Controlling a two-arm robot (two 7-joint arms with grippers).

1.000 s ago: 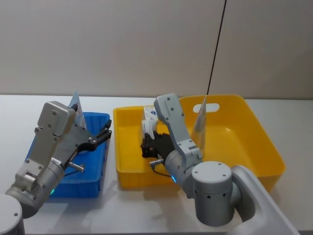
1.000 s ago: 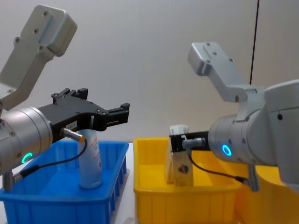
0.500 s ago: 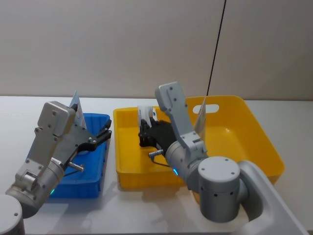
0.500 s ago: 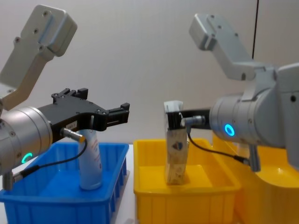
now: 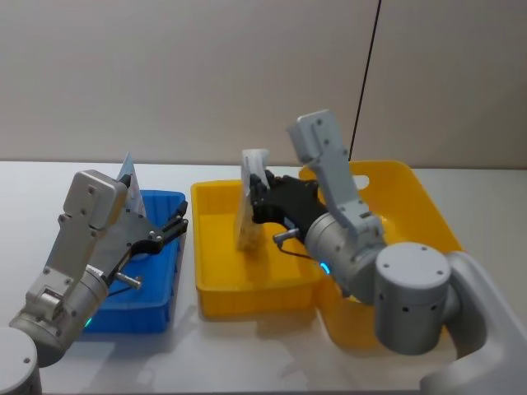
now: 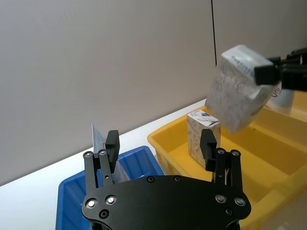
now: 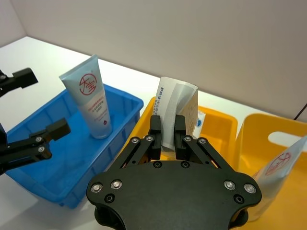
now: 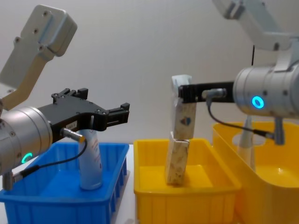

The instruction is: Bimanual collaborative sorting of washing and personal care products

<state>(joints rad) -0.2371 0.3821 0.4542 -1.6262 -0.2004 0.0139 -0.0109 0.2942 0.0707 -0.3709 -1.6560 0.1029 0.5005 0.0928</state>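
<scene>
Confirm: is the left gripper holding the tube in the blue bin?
No. The left gripper is open above the blue bin, and the tube stands free in it.

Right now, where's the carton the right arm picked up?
Held in the right gripper, the lifted carton hangs above the small yellow bin, just over a second carton standing inside.

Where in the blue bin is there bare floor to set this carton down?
Blue bin: bare floor in front of the standing tube, toward the robot. Left gripper hovers open above it, crowding the drop path.
</scene>
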